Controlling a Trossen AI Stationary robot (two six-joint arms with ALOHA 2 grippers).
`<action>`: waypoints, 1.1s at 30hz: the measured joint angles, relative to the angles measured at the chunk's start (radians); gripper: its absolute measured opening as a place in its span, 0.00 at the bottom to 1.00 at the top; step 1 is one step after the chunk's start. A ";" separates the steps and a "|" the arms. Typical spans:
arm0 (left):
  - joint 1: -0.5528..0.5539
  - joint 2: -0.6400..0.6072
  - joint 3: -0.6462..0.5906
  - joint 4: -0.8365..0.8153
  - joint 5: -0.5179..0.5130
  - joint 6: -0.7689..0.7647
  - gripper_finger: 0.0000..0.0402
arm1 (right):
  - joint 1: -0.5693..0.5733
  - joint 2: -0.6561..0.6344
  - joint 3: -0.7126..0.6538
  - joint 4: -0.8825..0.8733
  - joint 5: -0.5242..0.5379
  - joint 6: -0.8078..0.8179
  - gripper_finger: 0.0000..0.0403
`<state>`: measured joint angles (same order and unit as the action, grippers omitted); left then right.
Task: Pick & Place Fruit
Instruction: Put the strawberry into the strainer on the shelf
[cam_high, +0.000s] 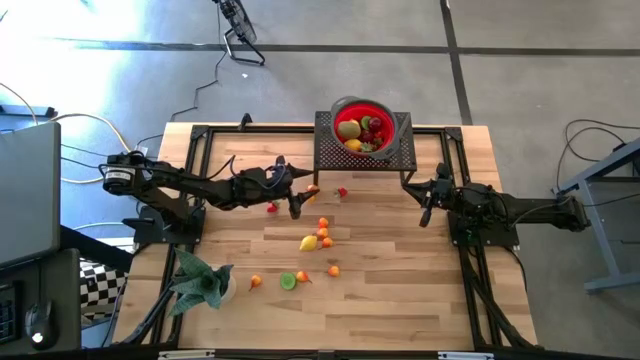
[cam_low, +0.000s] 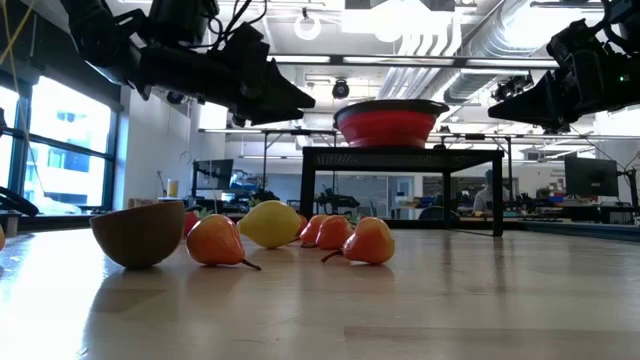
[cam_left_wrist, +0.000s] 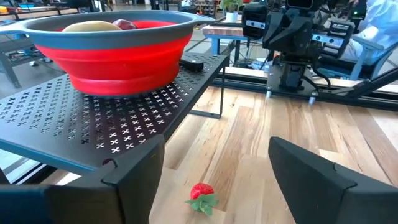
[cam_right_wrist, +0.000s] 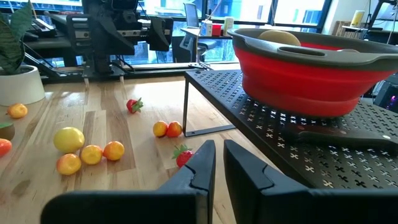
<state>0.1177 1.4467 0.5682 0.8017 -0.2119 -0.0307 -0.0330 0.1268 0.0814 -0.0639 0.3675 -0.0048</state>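
Small toy fruits lie loose on the wooden table: a lemon, a halved kiwi, several pears and two strawberries. More fruit fills the red bowl on the black perforated stand. My left gripper hovers level above the table beside the stand. It is open and holds nothing. A strawberry lies on the wood below and ahead of its fingers. My right gripper waits shut at the table's right, pointing toward the stand.
A green leafy plant in a white pot stands at the near left. The stand's legs come down onto the table close to the nearest strawberry. Bare wood stretches along the near right.
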 joint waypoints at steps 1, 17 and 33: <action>0.000 0.000 0.000 0.000 0.000 0.000 0.71 | 0.000 0.000 0.000 0.000 0.000 0.000 0.07; 0.000 0.000 0.069 -0.073 0.000 -0.106 0.71 | 0.000 0.000 0.000 0.000 0.000 0.000 0.07; 0.000 -0.005 0.459 -1.261 -0.010 -0.427 0.71 | 0.000 0.000 0.000 0.000 0.000 0.000 0.07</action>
<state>0.1177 1.4414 1.0270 -0.4594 -0.2214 -0.4578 -0.0330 0.1265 0.0814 -0.0643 0.3676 -0.0044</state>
